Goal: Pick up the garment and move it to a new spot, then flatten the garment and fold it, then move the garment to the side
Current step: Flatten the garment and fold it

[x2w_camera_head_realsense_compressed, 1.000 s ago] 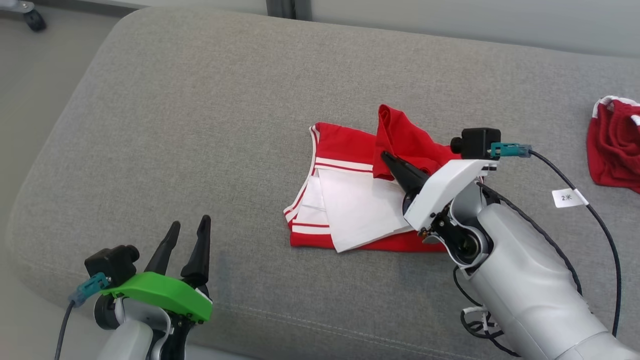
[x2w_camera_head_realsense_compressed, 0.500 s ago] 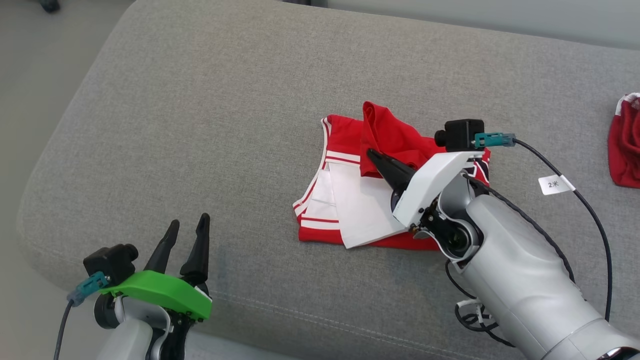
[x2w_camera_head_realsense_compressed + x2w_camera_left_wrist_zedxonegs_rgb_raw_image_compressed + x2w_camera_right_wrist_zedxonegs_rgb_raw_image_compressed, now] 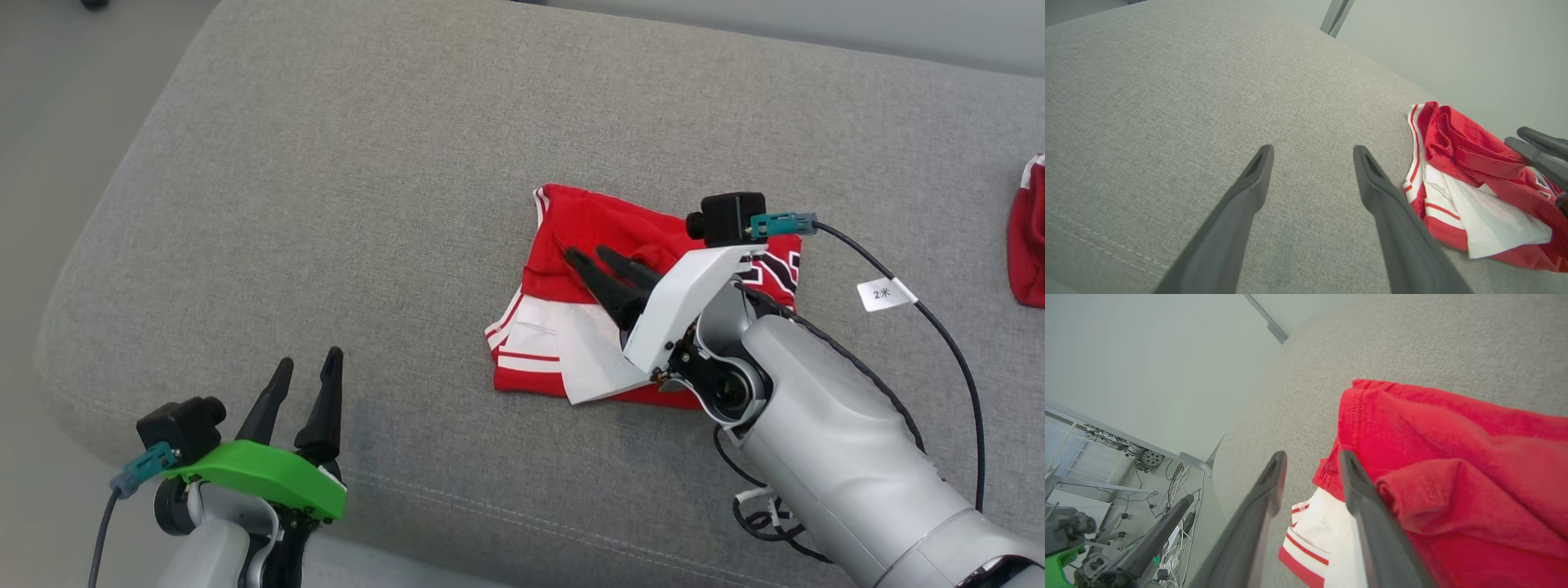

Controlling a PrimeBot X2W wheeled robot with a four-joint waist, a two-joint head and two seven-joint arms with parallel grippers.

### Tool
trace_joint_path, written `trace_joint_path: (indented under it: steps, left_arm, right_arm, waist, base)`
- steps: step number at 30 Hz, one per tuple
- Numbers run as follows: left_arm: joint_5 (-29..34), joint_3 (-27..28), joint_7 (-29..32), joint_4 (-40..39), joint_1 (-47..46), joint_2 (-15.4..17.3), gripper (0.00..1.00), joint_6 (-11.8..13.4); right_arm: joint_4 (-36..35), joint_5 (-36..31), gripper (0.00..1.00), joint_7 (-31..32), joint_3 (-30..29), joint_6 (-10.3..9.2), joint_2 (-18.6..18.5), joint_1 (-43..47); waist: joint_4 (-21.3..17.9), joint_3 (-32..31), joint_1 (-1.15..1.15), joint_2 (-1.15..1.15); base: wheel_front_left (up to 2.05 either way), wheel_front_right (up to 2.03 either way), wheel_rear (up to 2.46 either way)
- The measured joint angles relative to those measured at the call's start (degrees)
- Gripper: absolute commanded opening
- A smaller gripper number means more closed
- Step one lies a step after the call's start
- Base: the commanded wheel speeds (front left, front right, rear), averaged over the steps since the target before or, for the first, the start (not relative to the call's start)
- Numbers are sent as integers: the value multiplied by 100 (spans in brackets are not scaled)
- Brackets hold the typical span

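At the left, the left gripper [image 3: 310,361] hangs by the front edge of the grey cushion [image 3: 326,204], fingers spread and empty. Mid-cushion lies the red and white garment [image 3: 589,222]. Its red flap stood up a second ago, nipped by the right gripper [image 3: 588,253], and now lies down over the white part. Those fingers have parted and let go, so I'd say one fold is made. Far right sits another red cloth [image 3: 1030,245].

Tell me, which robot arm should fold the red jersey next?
The right one, probably. The right gripper is open directly over the red jersey, while the left gripper hangs open over bare sofa cushion, apart from it.
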Motion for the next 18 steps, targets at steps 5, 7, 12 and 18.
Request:
trace_joint_path:
  steps: [5,7,12,18]
  left_arm:
    - [0,12,0,3,-69,1,100,0]
    - [0,77,0,3,-75,4,100,-1]
    - [2,149,0,1,-75,16,100,-1]
    - [58,180,0,-21,-71,71,100,-1]
  right_arm:
    - [41,102,100,-102,100,-49,0,-43]
    - [15,163,100,-151,186,-44,-4,-95]
    - [-171,364,100,-343,282,-22,0,-129]
    - [-207,387,100,-660,177,10,1,-216]
  waist:
    - [-14,4,0,0]
    - [-40,-4,0,0]
    - [-160,-55,0,0]
    - [-358,-147,0,0]
  base:
    - [0,0,0]
    - [0,0,0]
    - [0,0,0]
    - [0,0,0]
